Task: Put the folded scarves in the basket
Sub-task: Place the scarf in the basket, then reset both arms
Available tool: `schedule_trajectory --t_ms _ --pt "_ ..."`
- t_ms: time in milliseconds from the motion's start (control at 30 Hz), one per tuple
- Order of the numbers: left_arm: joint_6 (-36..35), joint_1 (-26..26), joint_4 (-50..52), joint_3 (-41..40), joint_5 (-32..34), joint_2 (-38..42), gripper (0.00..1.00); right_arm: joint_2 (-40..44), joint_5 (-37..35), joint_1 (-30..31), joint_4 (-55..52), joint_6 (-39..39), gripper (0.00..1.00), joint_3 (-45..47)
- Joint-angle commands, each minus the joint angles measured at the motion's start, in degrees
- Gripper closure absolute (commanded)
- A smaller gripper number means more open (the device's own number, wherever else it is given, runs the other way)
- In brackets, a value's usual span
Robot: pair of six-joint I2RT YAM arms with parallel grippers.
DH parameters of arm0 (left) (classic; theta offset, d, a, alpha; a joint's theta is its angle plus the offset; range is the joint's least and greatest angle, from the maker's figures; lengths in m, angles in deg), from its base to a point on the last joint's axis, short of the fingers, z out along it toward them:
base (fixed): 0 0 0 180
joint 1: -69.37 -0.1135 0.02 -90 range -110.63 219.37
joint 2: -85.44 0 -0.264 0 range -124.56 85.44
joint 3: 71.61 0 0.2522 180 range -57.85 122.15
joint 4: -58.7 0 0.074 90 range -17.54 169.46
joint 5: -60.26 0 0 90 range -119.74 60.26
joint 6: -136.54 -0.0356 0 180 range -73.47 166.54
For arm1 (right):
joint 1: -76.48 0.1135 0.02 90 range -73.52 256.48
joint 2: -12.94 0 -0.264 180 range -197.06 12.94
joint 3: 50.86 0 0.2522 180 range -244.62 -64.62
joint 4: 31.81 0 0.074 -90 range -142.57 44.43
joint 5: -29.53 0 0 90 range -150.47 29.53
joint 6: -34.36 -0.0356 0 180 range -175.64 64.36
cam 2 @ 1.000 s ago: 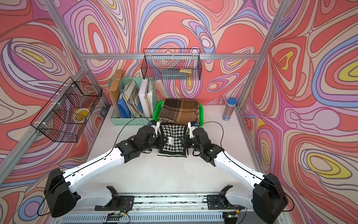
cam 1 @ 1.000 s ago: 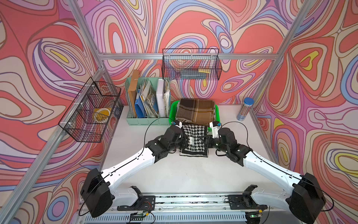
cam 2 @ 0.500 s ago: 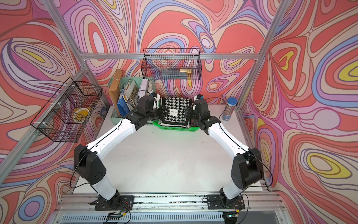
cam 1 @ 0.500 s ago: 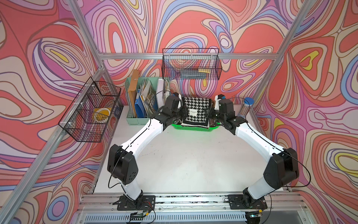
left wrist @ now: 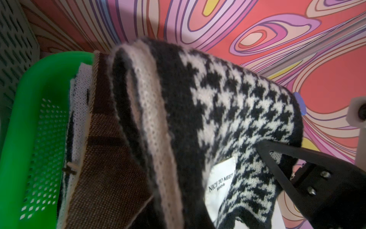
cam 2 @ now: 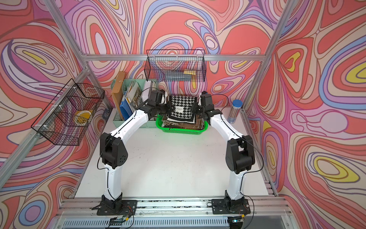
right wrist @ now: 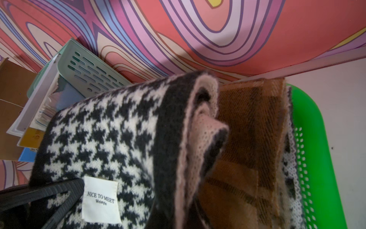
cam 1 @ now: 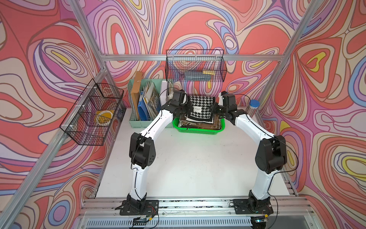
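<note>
Left wrist view puts the folded scarf (left wrist: 227,111) right in front of you: black-and-white houndstooth knit with a white label (left wrist: 219,184) reading NICE TO MEET, filling the middle and right of the frame. A black finger (left wrist: 297,158) lies on the knit at lower right, just beside that label. The basket (left wrist: 29,119), bright green with a perforated wall, runs down the left edge. A brown plaid scarf (left wrist: 103,158) lies inside it, between that wall and the houndstooth.

In both top views you find the folded scarf (cam 1: 201,108) above the middle of the frame, over the basket (cam 1: 198,131), with its far edge tilted up toward the back wall. Its near edge comes down to the brown plaid scarf (cam 1: 198,124); you cannot tell whether the two touch. The left claw (cam 1: 188,111) is pinching the scarf's left edge, and the right claw (cam 1: 213,110) is pinching its right edge.

Right wrist view shows you the same label at lower left, the brown plaid at centre right and the green rim (right wrist: 316,138) down the right side.

In a top view the mint-green file organizer (cam 1: 134,119) stands just left of the basket on the white table (cam 1: 198,168). A blue-capped bottle (cam 1: 252,108) stands to the right, near the wall. A black wire basket (cam 1: 195,65) hangs on the back wall, above the scarf.
</note>
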Motion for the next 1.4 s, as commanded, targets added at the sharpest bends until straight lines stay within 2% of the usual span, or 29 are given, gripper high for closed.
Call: schedule_trajectory --t_ms 0,33,67,100,167,200,267,300,433,567,800,967,1033,1067,1100,1200,1367 --pt "-1.3 -0.9 2.5 2.2 0.0 -1.1 0.84 -1.4 0.5 -1.3 -0.6 1.0 1.00 -2.6" --pt "-1.2 -0.8 2.5 2.3 0.1 -1.2 0.63 -1.6 0.8 -1.4 -0.5 1.2 0.96 -2.8" --pt "-1.1 -0.9 2.4 2.3 0.1 -1.1 0.46 -1.6 0.9 -1.6 -0.3 1.3 0.89 -2.8" --pt "-1.2 -0.9 2.4 2.4 0.2 -1.0 0.36 -1.3 0.9 -1.7 -0.3 1.5 0.77 -2.8" --pt "-1.2 -0.9 2.5 2.3 0.4 0.0 0.25 -0.5 0.8 -1.7 -0.5 2.1 0.50 -2.9" --pt "-1.2 -0.9 2.6 2.3 0.6 0.6 0.19 0.1 0.3 -1.7 -0.8 2.2 0.43 -2.8" --pt "-1.0 -0.9 3.3 2.0 1.6 2.3 0.04 1.7 -0.8 -1.6 -1.7 2.6 0.39 -2.5" --pt "-0.6 -0.9 3.9 1.5 2.4 3.4 0.01 2.9 -1.6 -1.6 -2.1 2.9 0.38 -2.1" --pt "-0.2 -0.7 3.9 -5.3 4.6 10.5 0.01 9.1 -3.7 -1.6 -2.8 3.2 0.37 2.1" --pt "0.3 -0.6 -0.9 -18.7 5.9 21.2 0.01 19.5 -5.0 -1.7 -0.5 3.0 0.37 10.8" --pt "-1.5 0.2 -2.1 -37.7 12.6 39.9 0.01 37.7 -11.6 -1.7 1.3 5.6 0.36 24.7" --pt "-5.1 0.2 -7.2 -50.8 17.7 51.3 0.01 47.0 -17.2 -1.7 4.6 7.4 0.29 33.5" --pt "-6.1 0.2 -7.3 -54.0 19.8 54.7 0.01 49.1 -19.7 -1.6 6.0 6.7 0.17 36.3" --pt "-7.1 0.2 -7.2 -55.5 20.7 56.4 0.01 49.9 -20.9 -1.7 6.6 6.6 0.06 37.5" --pt "-8.6 0.2 -7.0 -57.0 21.4 57.9 0.01 50.5 -22.0 -1.7 7.1 6.7 0.02 38.6" --pt "-14.9 0.2 -9.1 -62.8 22.9 61.8 0.01 50.9 -26.8 -1.7 7.4 7.3 0.02 41.0" --pt "-19.6 0.2 -16.5 -72.2 33.1 65.8 0.01 49.5 -34.3 -1.6 10.8 11.0 0.02 45.6"
